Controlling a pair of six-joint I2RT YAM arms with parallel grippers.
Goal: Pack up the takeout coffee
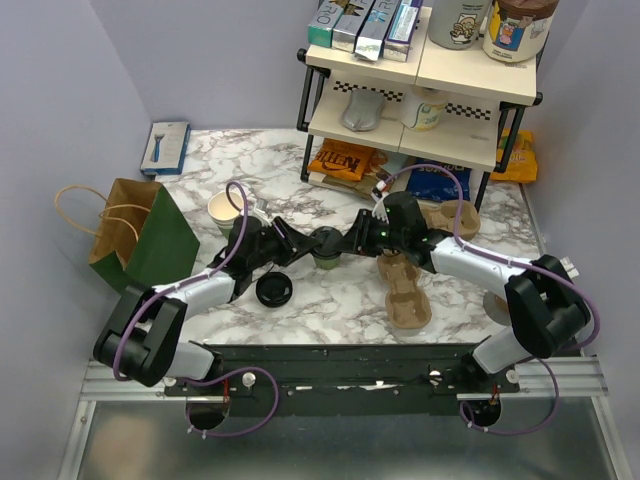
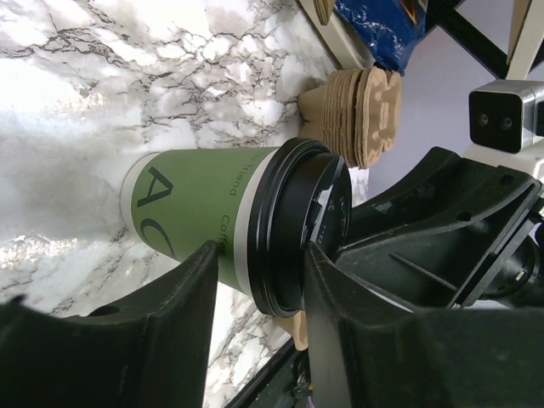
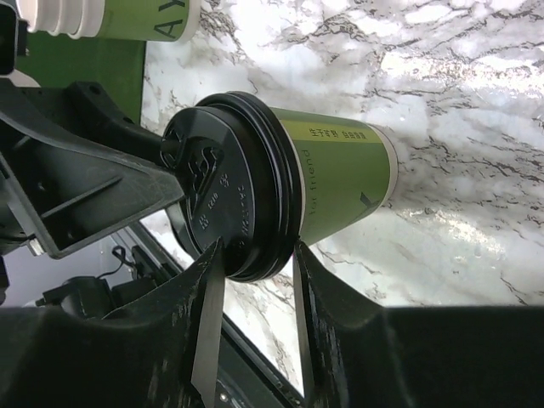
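Note:
The takeout coffee, a green paper cup (image 1: 326,263) (image 2: 195,204) (image 3: 340,170), stands upright mid-table with its black lid (image 1: 326,240) (image 2: 297,221) (image 3: 221,187) on top. Both grippers meet at it from opposite sides. My left gripper (image 1: 305,248) (image 2: 259,255) straddles the lid edge. One finger rests against the lid's top and the other sits lower beside the cup wall, with a gap below the rim. My right gripper (image 1: 350,240) (image 3: 257,246) pinches the lid, one finger on its top and one just under its rim.
A second black lid (image 1: 273,290) lies in front of the left arm. An open green cup (image 1: 225,210) (image 3: 127,17) stands beside a green paper bag (image 1: 150,240) at the left. Brown pulp carriers (image 1: 405,290) (image 2: 365,110) lie to the right. A stocked shelf (image 1: 420,90) is behind.

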